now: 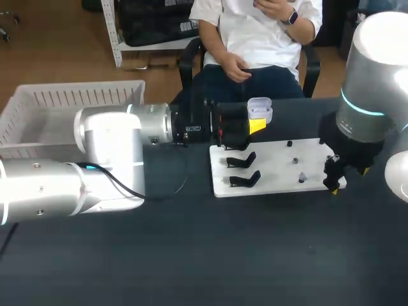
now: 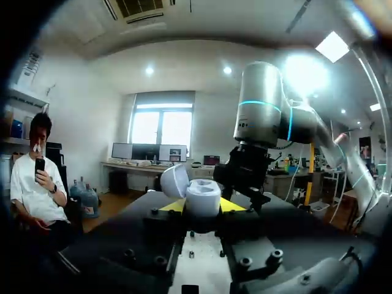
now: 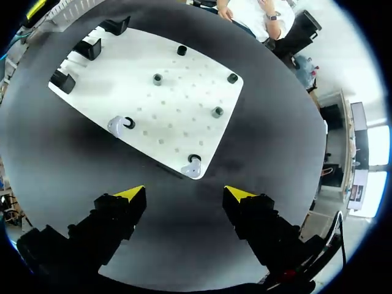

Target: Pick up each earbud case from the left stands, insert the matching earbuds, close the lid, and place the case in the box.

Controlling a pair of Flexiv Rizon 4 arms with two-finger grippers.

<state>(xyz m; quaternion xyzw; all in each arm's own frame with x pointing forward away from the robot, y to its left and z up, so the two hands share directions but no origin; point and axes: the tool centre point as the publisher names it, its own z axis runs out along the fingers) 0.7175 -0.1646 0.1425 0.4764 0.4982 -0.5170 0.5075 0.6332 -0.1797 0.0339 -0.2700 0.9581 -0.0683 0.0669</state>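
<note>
My left gripper [image 1: 256,125] is shut on a white earbud case [image 1: 259,109], held upright above the far left corner of the white board [image 1: 274,167]. The case's [image 2: 203,196] lid [image 2: 174,180] stands open. Two white earbuds sit on pegs of the board: one [image 3: 117,125] near its front edge, the other [image 3: 193,166] at its right corner. My right gripper [image 3: 185,194] hangs open just above that corner earbud [image 1: 331,157], nothing between its fingers. Empty black stands [image 1: 242,160] line the board's left side.
A white slatted box [image 1: 64,97] stands at the table's far left, behind my left arm. Several empty dark pegs [image 3: 157,78] dot the board. Dark tabletop [image 1: 242,255] spreads in front of the board.
</note>
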